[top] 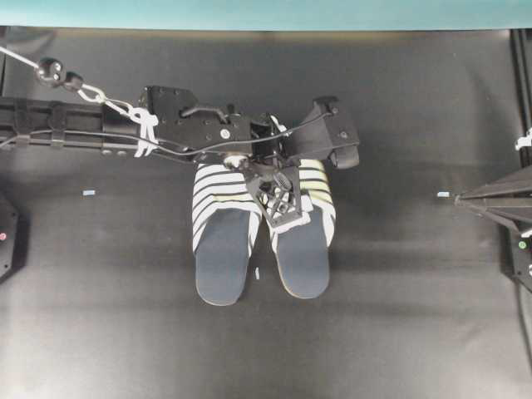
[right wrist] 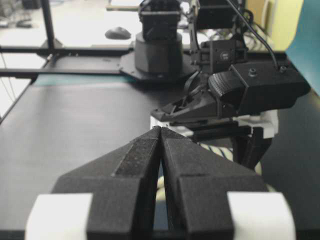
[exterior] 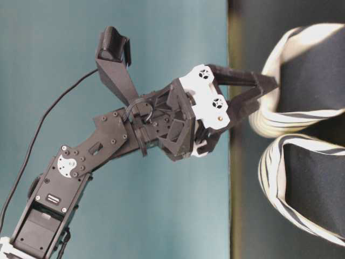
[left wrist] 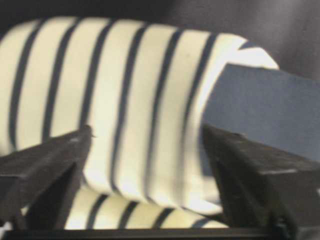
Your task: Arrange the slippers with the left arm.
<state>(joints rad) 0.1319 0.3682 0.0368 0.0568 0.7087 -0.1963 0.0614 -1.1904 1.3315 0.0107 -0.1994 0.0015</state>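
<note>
- The slippers (top: 262, 237) lie side by side near the middle of the black table (top: 108, 316), their inner edges close or touching, striped toes toward the far teal edge and navy heels toward the near edge.
- In the overhead view the left arm (top: 191, 129) reaches in from the left and ends above the toe of the right-hand slipper (top: 303, 229).
- The left gripper (left wrist: 147, 165) stands wide open; its two dark fingers (left wrist: 47, 165) flank the striped upper in the left wrist view, one on each side, with no gap visible on either. It holds nothing.
- The table-level view shows the same jaws spread at the upper's edge; contact cannot be judged there.
- The right gripper (right wrist: 161, 131) has its pointed tips pressed together, closed on nothing, well apart from the slippers at the table's right side.
</note>
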